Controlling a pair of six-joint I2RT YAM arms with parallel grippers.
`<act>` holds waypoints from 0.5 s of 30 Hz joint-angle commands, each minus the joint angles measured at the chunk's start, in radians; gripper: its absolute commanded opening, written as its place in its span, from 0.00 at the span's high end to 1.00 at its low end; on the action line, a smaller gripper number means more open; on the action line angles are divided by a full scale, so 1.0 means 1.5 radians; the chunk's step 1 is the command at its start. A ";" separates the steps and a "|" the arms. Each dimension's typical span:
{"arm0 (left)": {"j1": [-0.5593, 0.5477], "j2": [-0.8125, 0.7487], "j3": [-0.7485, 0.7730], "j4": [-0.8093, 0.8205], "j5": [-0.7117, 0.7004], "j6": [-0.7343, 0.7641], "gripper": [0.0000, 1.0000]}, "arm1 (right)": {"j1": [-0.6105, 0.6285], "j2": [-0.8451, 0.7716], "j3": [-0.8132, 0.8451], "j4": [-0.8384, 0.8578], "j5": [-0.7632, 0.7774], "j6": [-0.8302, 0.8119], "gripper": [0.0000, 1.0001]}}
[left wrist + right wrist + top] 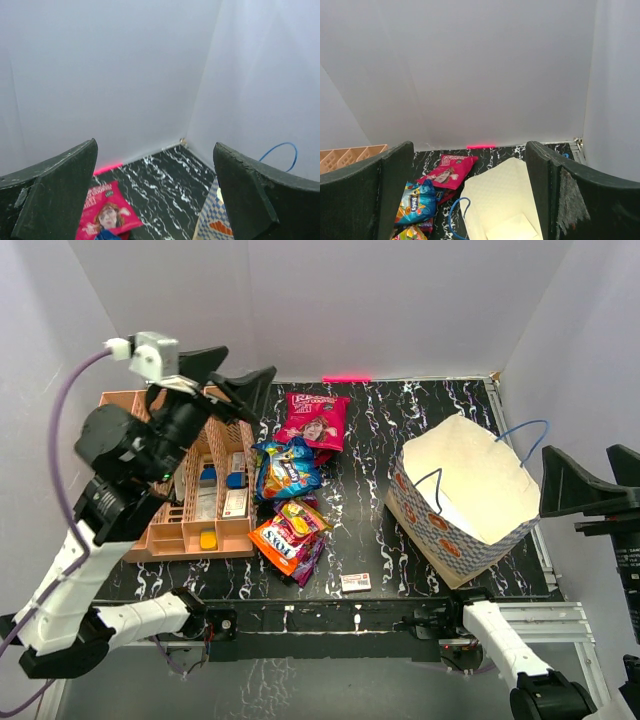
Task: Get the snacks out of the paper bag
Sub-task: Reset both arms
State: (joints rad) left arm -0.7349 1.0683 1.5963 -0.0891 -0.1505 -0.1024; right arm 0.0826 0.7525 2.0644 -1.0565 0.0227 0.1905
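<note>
The snacks lie loose on the black marbled table left of centre: a magenta-pink packet [315, 420], a blue packet [287, 468] and orange and yellow packets [290, 535]. The paper bag [445, 535], checkered outside and cream inside, stands at the right with its mouth open; only cream paper shows inside. My left gripper [232, 378] hangs open high above the peach rack, holding nothing. My right gripper [598, 478] is open at the right edge beside the bag, holding nothing. The left wrist view shows the pink packet [105, 215] and the bag [215, 222]; the right wrist view shows the bag's inside [505, 195] and the packets [417, 202].
A peach-orange divider rack [165, 530] with small blue and yellow items stands at the left. A small white flat box [355, 582] lies near the front edge. White walls close in the table at the back and on both sides. A pink strip [346, 378] marks the back edge.
</note>
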 commanded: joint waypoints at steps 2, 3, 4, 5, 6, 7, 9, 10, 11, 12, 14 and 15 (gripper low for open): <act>0.000 -0.037 0.019 0.050 0.002 0.045 0.02 | 0.001 0.040 0.013 -0.001 -0.022 0.009 0.02; 0.000 -0.041 0.021 0.048 0.004 0.049 0.02 | 0.001 0.046 0.015 0.002 -0.020 0.008 0.02; 0.000 -0.043 0.023 0.046 0.007 0.059 0.02 | 0.001 0.050 0.017 0.005 -0.021 0.006 0.02; 0.000 -0.044 0.025 0.047 0.007 0.076 0.02 | 0.002 0.053 0.016 0.010 -0.022 0.005 0.02; 0.000 -0.043 0.028 0.049 0.003 0.091 0.02 | 0.001 0.056 0.015 0.017 -0.019 0.005 0.02; 0.000 -0.038 0.034 0.051 -0.006 0.104 0.02 | 0.001 0.060 0.014 0.024 -0.017 0.006 0.02; 0.001 -0.025 0.050 0.058 -0.027 0.127 0.02 | 0.001 0.071 0.023 0.034 -0.007 0.011 0.02; 0.000 -0.021 0.055 0.061 -0.032 0.133 0.02 | 0.001 0.077 0.027 0.036 -0.005 0.012 0.02; 0.000 -0.019 0.053 0.070 -0.033 0.136 0.02 | 0.001 0.083 0.030 0.037 0.000 0.012 0.02; 0.000 -0.020 0.049 0.080 -0.030 0.138 0.02 | 0.001 0.087 0.033 0.037 0.006 0.011 0.02; 0.000 -0.015 0.052 0.087 -0.022 0.149 0.02 | 0.001 0.096 0.038 0.033 0.022 0.010 0.02; 0.000 -0.010 0.057 0.083 -0.021 0.153 0.02 | 0.000 0.098 0.040 0.031 0.029 0.011 0.02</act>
State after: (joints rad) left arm -0.7349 1.0363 1.6501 -0.0101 -0.1772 0.0692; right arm 0.0826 0.8738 2.0880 -1.0515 0.0204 0.1982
